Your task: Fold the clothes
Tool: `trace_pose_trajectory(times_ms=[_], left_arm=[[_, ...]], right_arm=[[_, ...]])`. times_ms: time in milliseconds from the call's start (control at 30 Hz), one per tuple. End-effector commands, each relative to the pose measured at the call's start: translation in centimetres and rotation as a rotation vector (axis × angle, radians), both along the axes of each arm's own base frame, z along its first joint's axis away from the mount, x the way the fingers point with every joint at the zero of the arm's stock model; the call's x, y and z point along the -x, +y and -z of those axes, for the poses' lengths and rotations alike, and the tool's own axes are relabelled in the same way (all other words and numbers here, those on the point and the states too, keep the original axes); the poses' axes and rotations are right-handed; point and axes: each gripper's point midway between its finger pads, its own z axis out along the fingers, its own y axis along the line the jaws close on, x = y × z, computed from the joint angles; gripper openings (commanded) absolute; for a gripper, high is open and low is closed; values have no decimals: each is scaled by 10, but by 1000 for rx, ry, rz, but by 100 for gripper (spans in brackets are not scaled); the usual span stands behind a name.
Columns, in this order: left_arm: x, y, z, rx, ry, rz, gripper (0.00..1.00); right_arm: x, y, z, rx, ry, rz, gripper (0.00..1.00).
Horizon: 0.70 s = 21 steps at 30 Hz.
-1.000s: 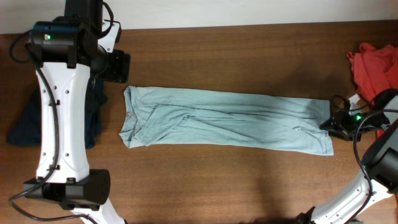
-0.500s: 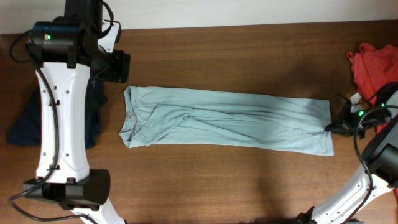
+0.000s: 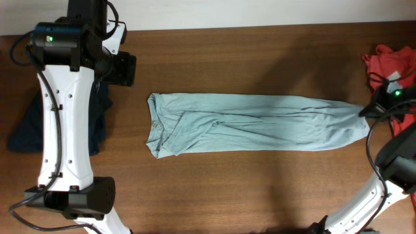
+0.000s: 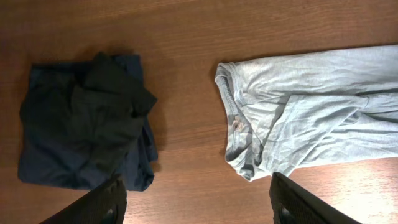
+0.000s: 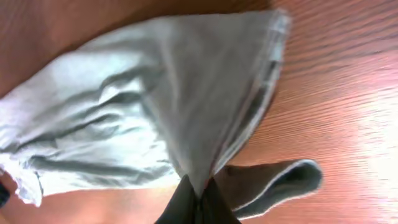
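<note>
Navy garment [image 3: 19,130] far left, partly under arm. Left gripper [image 4: 208,202] jaws wide apart, empty, over bare table [image 3: 260,58]. Grey-blue T-shirt [image 3: 253,123] mid-table, long strip, neck left. Soft, light, limp, slides on wood; grab hem or collar edge, all layers. Right gripper [image 5: 196,202] clamped on hem end; wrist view blurry, maybe not every layer caught. Red-orange garment [image 3: 390,65] far right.

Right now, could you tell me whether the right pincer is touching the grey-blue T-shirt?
Touching. The right wrist view shows the right pincer shut on the grey-blue T-shirt, fabric gathered between its tips.
</note>
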Motion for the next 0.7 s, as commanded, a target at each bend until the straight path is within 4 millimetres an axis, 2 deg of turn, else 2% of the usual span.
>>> trace_pose_trajectory(times_ms=[0, 33, 167, 333, 367, 400, 533, 567, 667], left_arm=[[-1, 5, -6, -7, -28, -24, 73], [-3, 5, -7, -6, -35, -24, 73], [-5, 5, -7, -5, -43, -24, 74], [-5, 5, -7, -5, -43, -24, 74], [-5, 5, -7, -5, -44, -24, 74], [-5, 5, -7, -5, -44, -24, 74], [-6, 5, -8, -5, -47, -24, 74], [-6, 5, -8, -5, -47, -24, 74], [-6, 5, -8, -5, -47, -24, 74]], right_arm=[[-14, 33, -25, 23, -39, -82, 4], [-19, 51, -29, 23, -41, -130, 4], [-32, 102, -33, 20, -36, -243, 4], [-44, 197, -32, 24, -39, -458, 4], [-45, 210, -31, 30, -39, -481, 4], [-47, 234, -29, 34, -48, -529, 4], [-49, 283, -23, 39, -72, -618, 4], [-49, 302, -20, 40, -79, -645, 5], [-49, 335, -12, 40, -94, -697, 5]])
